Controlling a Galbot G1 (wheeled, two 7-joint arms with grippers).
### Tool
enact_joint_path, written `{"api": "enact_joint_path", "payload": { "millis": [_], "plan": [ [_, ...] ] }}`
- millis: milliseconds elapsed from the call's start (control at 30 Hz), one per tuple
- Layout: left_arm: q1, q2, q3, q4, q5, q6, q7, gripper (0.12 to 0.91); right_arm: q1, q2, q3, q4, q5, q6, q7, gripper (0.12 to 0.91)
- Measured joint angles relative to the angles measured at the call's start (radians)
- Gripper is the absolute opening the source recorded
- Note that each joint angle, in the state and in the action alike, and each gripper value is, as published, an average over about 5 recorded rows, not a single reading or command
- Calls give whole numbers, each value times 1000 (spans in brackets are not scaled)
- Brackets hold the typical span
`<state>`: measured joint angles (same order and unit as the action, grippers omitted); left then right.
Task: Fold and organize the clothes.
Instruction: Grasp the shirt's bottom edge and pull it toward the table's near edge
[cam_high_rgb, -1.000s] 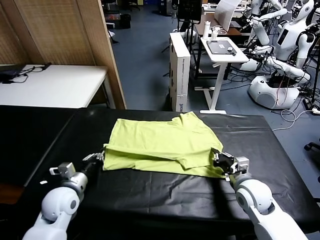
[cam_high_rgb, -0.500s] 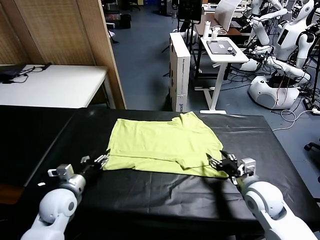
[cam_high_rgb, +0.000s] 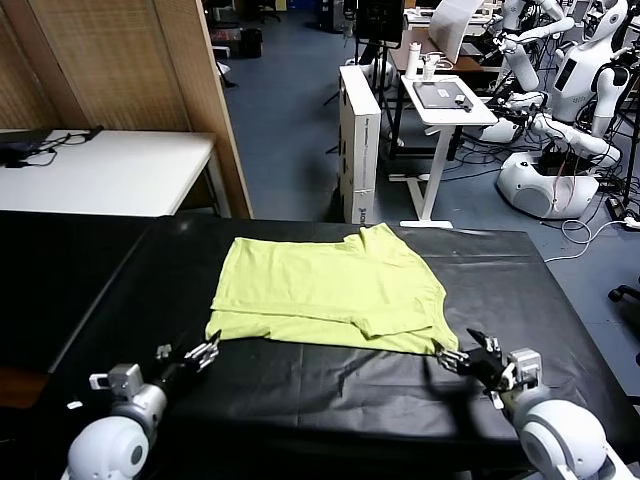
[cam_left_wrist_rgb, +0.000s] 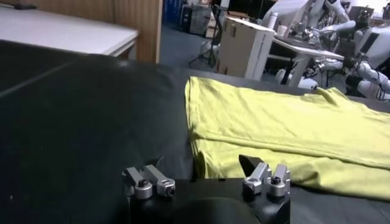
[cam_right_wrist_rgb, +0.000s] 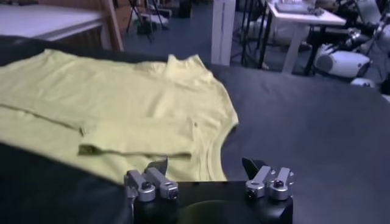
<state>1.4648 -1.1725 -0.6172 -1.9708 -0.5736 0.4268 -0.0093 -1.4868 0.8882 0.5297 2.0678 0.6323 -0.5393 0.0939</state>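
No readable text anywhere

No letters, brand marks, numbers or signs can be made out on anything shown.

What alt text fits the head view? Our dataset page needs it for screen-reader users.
A lime-green T-shirt lies partly folded on a black table, with the left end effector and right end effector open just off its near corners, neither holding it.

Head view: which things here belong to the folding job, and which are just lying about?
Job: T-shirt, partly folded on the black table; left claw and right claw, both open.
Lying about: cardboard box, white desk, parked robots.
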Motion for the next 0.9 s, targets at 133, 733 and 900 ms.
{"api": "enact_joint_path", "payload": {
  "millis": [133, 733, 900],
  "plan": [
    [-6, -6, 11, 10, 3, 1, -1, 877, 1, 5, -8, -8, -3, -1, -5, 682],
    [-5, 7, 23, 21, -15, 3, -13, 170, -50, -39, 29, 70, 124, -155, 55, 141],
    [40, 46, -1, -19, -22, 8, -24, 148, -102, -64, 61, 135, 139, -197, 77, 141]
  ]
}}
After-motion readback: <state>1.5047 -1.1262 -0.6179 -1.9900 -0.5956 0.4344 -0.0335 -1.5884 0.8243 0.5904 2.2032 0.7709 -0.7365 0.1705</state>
